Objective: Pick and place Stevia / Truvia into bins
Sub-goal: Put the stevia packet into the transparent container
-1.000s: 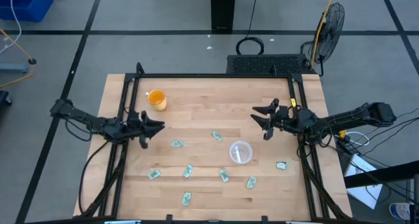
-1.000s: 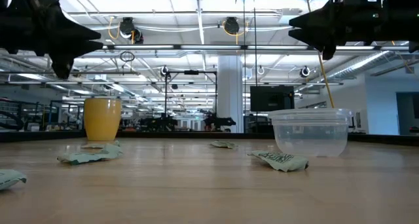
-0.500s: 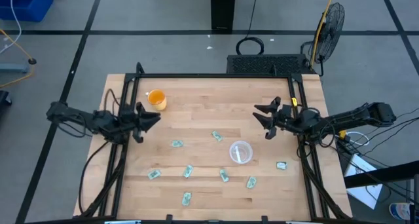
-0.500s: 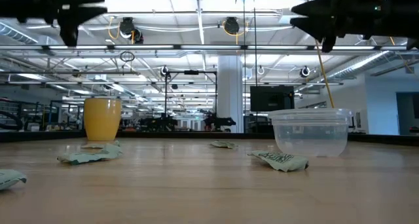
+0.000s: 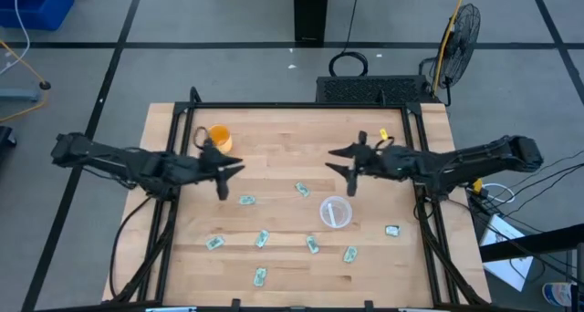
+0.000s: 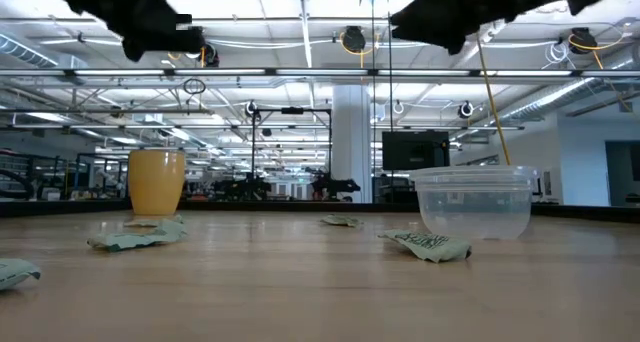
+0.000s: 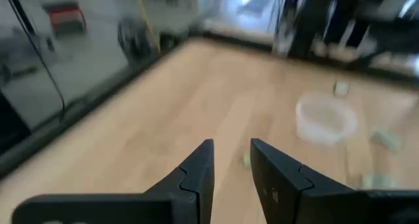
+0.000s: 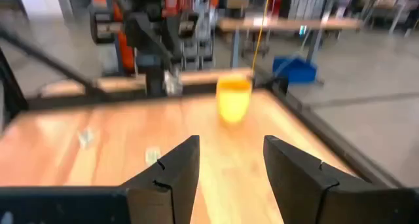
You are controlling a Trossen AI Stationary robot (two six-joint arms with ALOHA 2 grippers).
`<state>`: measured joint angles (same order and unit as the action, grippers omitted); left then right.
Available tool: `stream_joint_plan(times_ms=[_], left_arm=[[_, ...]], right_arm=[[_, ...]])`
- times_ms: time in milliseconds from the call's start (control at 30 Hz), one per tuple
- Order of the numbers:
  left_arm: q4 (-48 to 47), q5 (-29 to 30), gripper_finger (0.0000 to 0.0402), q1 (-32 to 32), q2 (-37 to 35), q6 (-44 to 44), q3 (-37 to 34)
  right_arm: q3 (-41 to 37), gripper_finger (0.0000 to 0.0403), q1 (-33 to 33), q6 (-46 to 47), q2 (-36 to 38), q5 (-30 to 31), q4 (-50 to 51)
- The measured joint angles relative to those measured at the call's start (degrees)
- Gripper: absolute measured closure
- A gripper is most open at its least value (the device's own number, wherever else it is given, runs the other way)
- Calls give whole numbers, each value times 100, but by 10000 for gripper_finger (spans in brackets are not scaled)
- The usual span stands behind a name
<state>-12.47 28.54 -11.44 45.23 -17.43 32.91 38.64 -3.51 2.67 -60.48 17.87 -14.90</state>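
Several green and white sachets lie flat on the wooden table, among them one (image 5: pixel 246 201) near my left gripper, one (image 5: pixel 301 190) mid-table and one (image 5: pixel 392 230) at the right. The clear cup (image 5: pixel 335 212) stands upright right of the middle; it also shows in the low view (image 6: pixel 473 202) and the left wrist view (image 7: pixel 325 118). My left gripper (image 5: pixel 228 173) is open and empty above the table, left of the middle. My right gripper (image 5: pixel 336 161) is open and empty, above and just beyond the clear cup. Their open fingers show in the left wrist view (image 7: pixel 230 150) and the right wrist view (image 8: pixel 229 149).
An orange cup (image 5: pixel 219 137) stands at the far left of the table, close behind my left gripper, and shows in the right wrist view (image 8: pixel 233 99). A black frame rail (image 5: pixel 301 106) runs along the far edge and down both sides. Bare wood lies between the two grippers.
My right gripper has moved toward the table's left edge, out over the middle near the clear cup. My left gripper drew back toward the left edge, then came out toward the middle. In the low view both have risen. The sachets and cups have not moved.
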Motion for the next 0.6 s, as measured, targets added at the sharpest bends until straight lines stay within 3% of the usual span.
stream_joint_plan(times_ms=[233,600], left_arm=[[-1312,-921,298,-4,1035,-620,-16],[181,-736,298,-247,2850,-999,-238]], right_arm=[[113,238,-177,404,-645,-7,773],[111,238,-223,419,-911,-2,656]])
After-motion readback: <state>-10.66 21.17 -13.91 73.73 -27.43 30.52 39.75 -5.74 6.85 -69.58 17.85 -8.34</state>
